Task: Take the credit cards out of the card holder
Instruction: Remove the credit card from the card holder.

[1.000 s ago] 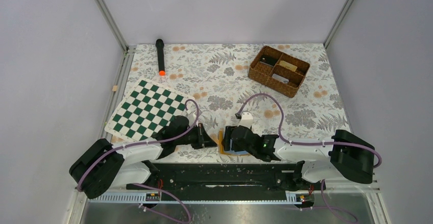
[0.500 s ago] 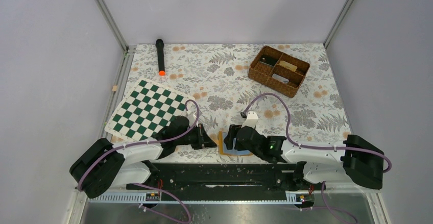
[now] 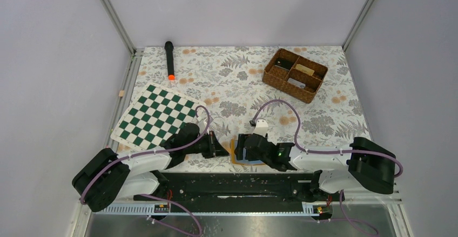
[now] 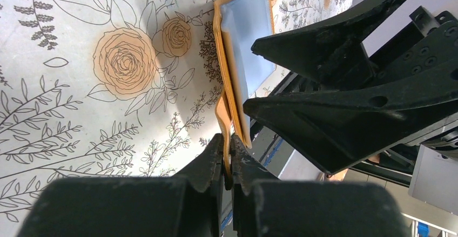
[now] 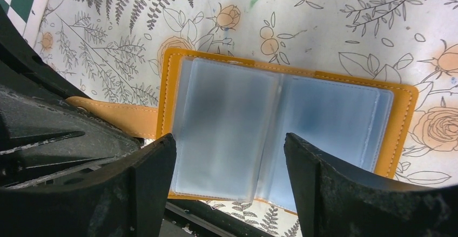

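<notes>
The orange-tan card holder (image 3: 233, 150) lies open near the table's front edge. Its pale blue, clear sleeves (image 5: 227, 134) face up in the right wrist view. I cannot tell a separate light blue card from the sleeves, and no beige card shows in the holder. My left gripper (image 3: 221, 151) is shut on the holder's strap (image 5: 116, 115), which is pinched between the jaws in the left wrist view (image 4: 227, 140). My right gripper (image 3: 246, 151) is open. It hovers just above the holder's left half (image 5: 229, 140) and holds nothing.
A brown wicker compartment basket (image 3: 274, 76) stands at the back right with a small beige flat piece (image 3: 305, 70) in one compartment. A green-and-white chessboard (image 3: 154, 115) lies at the left. A black microphone (image 3: 169, 59) lies at the back left. The black base rail (image 3: 232, 185) runs just below the holder.
The right arm swung a little to the right half a second ago and is back over the holder. The left gripper has kept its hold on the strap.
</notes>
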Available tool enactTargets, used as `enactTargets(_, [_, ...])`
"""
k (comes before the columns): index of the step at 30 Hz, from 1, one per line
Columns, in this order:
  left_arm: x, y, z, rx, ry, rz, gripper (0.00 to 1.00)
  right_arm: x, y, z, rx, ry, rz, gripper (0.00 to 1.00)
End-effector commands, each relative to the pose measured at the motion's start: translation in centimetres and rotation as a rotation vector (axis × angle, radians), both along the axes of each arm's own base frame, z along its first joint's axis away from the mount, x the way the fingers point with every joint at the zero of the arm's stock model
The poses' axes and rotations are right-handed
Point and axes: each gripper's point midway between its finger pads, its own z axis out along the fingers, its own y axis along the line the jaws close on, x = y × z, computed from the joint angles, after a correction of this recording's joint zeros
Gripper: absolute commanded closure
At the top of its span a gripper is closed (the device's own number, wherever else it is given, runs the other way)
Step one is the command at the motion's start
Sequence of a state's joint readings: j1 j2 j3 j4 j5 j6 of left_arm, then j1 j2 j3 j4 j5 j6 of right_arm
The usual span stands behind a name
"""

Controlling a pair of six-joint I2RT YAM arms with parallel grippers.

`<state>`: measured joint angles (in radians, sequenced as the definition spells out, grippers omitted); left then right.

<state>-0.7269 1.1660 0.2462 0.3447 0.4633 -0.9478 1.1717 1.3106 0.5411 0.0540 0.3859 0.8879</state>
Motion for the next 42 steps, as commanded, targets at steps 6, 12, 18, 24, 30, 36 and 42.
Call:
enactTargets(6, [0.0, -0.4, 0.8, -0.03, -0.031, -0.014, 1.0, -0.2, 2.1, 0.3, 0.026, 0.024, 0.017, 0.23])
enactTargets(12, [-0.1, -0.3, 0.6, -0.025, -0.031, -0.016, 1.0, -0.1, 1.7, 0.5, -0.006, 0.012, 0.022, 0.36])
enactTargets(18, [-0.1, -0.1, 0.5, -0.011, -0.034, -0.014, 1.0, 0.0, -0.1, 0.1, -0.087, 0.005, 0.001, 0.42])
enactTargets(24, [0.0, -0.1, 0.7, -0.005, -0.038, -0.014, 1.0, -0.1, -1.2, -0.2, -0.126, 0.003, -0.008, 0.42])
enactTargets(30, [0.0, 0.0, 0.7, 0.004, -0.038, -0.014, 1.0, 0.3, -3.5, 0.2, -0.203, -0.026, -0.05, 0.41])
enactTargets(36, [0.0, 0.1, 0.9, 0.007, -0.041, -0.009, 1.0, 0.3, -3.9, 3.2, -0.161, -0.059, -0.046, 0.38])
enactTargets(42, [0.0, 0.1, 1.0, 0.003, -0.042, -0.008, 1.0, -0.5, 0.1, 5.9, 0.06, -0.08, 0.069, 0.28])
